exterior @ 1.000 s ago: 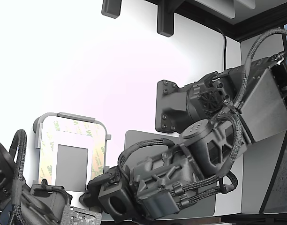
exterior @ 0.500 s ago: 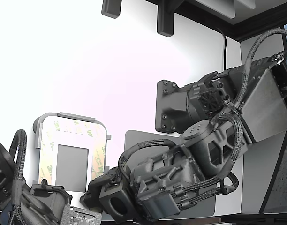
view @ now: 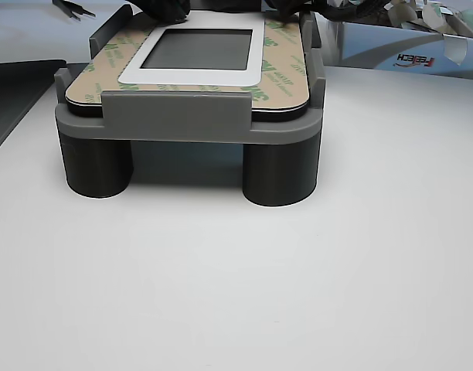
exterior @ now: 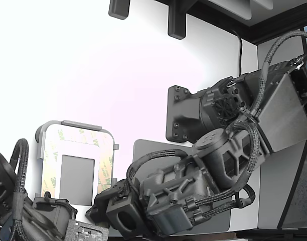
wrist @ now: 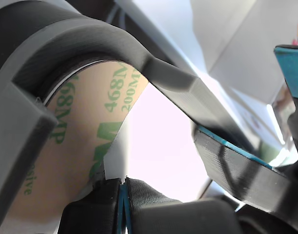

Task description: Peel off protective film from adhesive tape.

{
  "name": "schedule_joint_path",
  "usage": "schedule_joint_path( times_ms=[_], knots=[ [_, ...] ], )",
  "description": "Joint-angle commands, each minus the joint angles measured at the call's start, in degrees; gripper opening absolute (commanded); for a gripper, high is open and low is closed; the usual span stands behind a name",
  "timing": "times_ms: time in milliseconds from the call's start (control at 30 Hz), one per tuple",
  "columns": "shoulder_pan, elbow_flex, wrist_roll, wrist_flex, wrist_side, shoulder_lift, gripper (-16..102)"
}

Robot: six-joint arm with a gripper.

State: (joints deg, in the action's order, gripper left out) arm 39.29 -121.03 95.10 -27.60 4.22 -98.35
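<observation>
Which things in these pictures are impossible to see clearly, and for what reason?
- Exterior view: the gripper tips are hidden behind the arm's own dark body, at the plate's near corner.
- Wrist view: whether the fingertips pinch the protective film or only touch it; the contact is cropped and too close.
- Other view: the far edge of the adhesive tape is covered by dark robot parts.
- Other view: the box's contents are cut off by the frame.

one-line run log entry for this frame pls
phase: film peel not yet visible | gripper: dark fingers shut on tan 3M-printed protective film edge | plate: white rounded plate seated in grey plastic fixture | film: flat
</observation>
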Motion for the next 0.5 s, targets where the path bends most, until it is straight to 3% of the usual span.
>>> schedule_joint_path(
  times_ms=[0, 467],
  knots=[
    [-0.44, 1.93, -0.35, 0.79, -0.35, -1.67, -11],
    [-0.97, 1.76, 0.26, 1.14, -0.70, -2.29, -11]
  ],
)
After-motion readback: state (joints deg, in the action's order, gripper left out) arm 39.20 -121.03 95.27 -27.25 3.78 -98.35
